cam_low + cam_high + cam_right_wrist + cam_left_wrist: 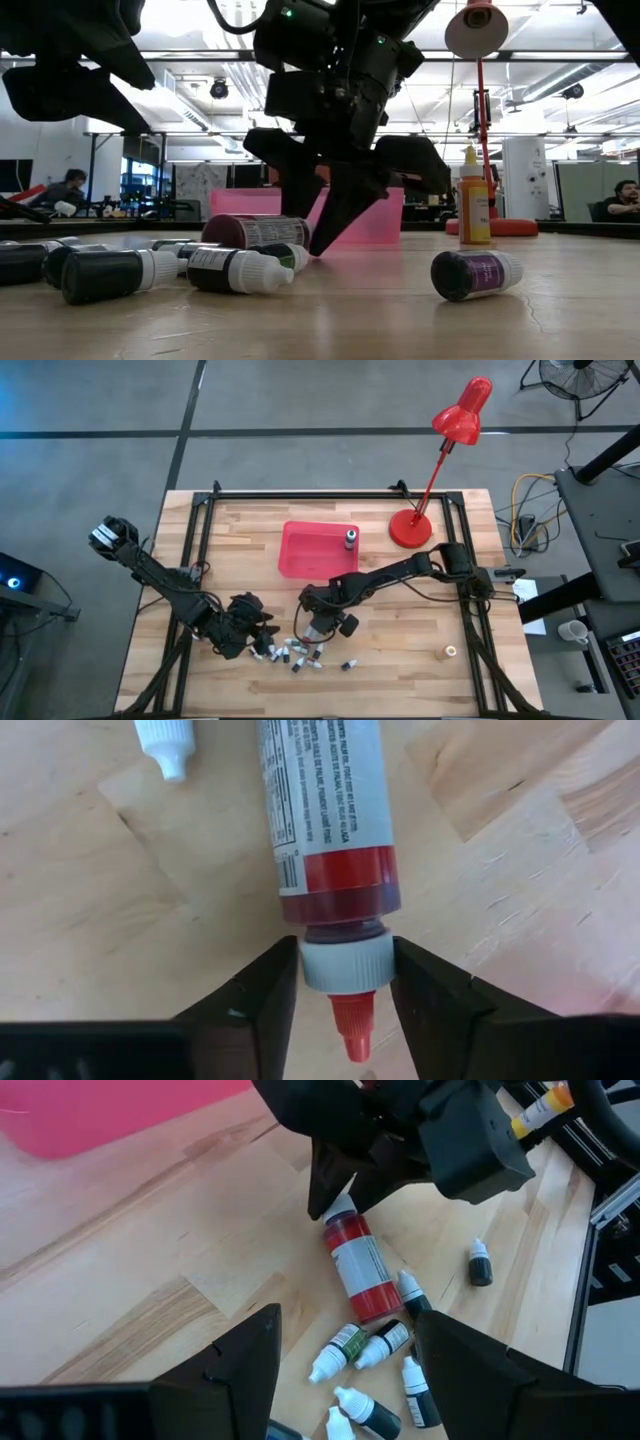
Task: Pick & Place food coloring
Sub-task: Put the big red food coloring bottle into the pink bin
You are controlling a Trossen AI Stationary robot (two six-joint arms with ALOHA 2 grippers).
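While one bottle (351, 539) stands in the red tray (305, 550), the right hand (343, 982) pinches a red tube's (328, 815) cap; many vials (295, 654) remain on the table (420, 660).

The white label on the red-filled plastic squeeze tube (322, 795) carries fine print, too small to read.

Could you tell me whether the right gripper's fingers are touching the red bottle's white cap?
Touching. In the right wrist view, the right gripper has both dark fingers pressed against the sides of the white cap of the red bottle, with no gap showing.
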